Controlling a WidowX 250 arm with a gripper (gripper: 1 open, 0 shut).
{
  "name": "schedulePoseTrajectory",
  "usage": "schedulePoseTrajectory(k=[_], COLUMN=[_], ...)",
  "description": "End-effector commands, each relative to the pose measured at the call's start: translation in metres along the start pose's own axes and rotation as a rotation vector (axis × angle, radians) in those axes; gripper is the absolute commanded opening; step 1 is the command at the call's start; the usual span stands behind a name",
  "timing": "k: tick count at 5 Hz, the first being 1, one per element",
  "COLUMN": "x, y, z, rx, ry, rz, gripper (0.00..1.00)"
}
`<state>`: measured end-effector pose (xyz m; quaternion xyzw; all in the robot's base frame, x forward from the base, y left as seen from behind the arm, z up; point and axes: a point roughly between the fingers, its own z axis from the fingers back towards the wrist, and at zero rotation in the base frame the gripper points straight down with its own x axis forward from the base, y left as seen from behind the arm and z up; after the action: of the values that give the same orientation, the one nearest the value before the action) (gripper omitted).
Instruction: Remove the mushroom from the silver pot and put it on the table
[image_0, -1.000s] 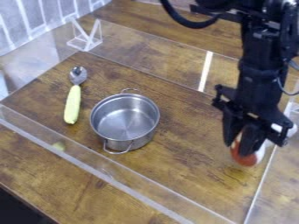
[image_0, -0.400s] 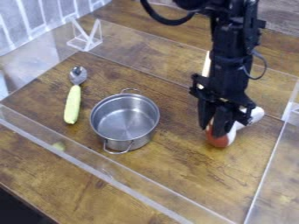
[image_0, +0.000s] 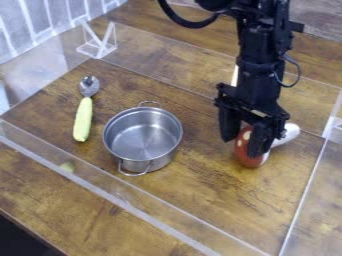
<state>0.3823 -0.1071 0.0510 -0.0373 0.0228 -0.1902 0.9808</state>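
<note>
Looks open at the gripper (image_0: 251, 135), with a gap between the tips. Can see the red-brown mushroom (image_0: 250, 149) right there, low between the tips, out of the pot and over the wooden table (image_0: 80, 205). Can't tell for sure about touching the wood, or about touching the tips. Can spot a small pale thing (image_0: 291, 127) just beside the gripper, to the right in the view, too hidden to name. Goes up and back from the gripper to the black arm (image_0: 251, 62). Next, to the left of the gripper, comes to the round silver pot (image_0: 142, 138), upright, with shiny sides and little loop handles. Farther left, past the pot, gets to the small silver spoon with the long yellow-green handle. Farthest off, back and left of the gripper, shows a white stand (image_0: 98, 43).
</note>
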Motion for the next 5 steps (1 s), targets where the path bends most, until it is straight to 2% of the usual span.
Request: schedulePoseTrajectory(k=[1,2,3,4,5], x=[0.011,0.008,0.006,0.009,0.012], y=[-0.010,-0.015,-0.018,-0.022,-0.024], z=[0.022,0.020,0.018,0.016,0.014], rx=[0.015,0.009,0.001,-0.003,-0.012], ry=[-0.056,-0.053,-0.050,-0.047,-0.039], rz=[-0.031,-0.066,-0.088,-0.097,-0.101], gripper=[0.00,1.00,0.00,0.00,1.00])
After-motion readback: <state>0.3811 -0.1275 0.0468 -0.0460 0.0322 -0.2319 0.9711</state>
